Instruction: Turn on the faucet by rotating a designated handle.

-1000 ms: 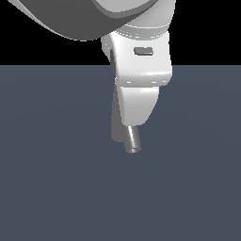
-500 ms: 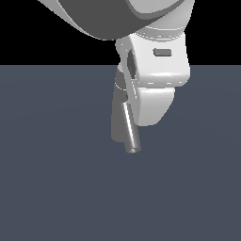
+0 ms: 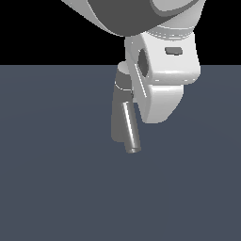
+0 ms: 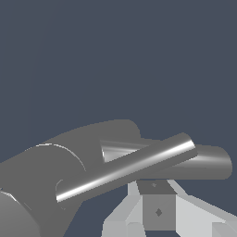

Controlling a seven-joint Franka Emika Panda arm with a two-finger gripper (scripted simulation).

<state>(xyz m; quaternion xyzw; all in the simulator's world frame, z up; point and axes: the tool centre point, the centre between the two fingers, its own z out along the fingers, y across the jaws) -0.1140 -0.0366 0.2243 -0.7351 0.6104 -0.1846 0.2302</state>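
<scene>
Faucet (image 3: 119,110), grey metal, upright cylinder with round cap, is set on the dark bench (image 3: 52,179) toward its far edge, roughly midway between the side edges as seen in the exterior view. Spout (image 3: 131,127), a slanted tube, is directed downward and toward the near edge. Handle (image 4: 125,166), a thin bright rod, is shown in the wrist view projecting sideways from the body below the cap and crossing in front of the spout. Claw (image 3: 160,101), white, is held close beside the faucet on the exterior view's right, low enough to stand level with the cap; this placement is judged to suit a sideways push on the rod. Fingertips are not clearly shown, so whether the claw is spread or closed cannot be told. Contact with the handle cannot be confirmed.
</scene>
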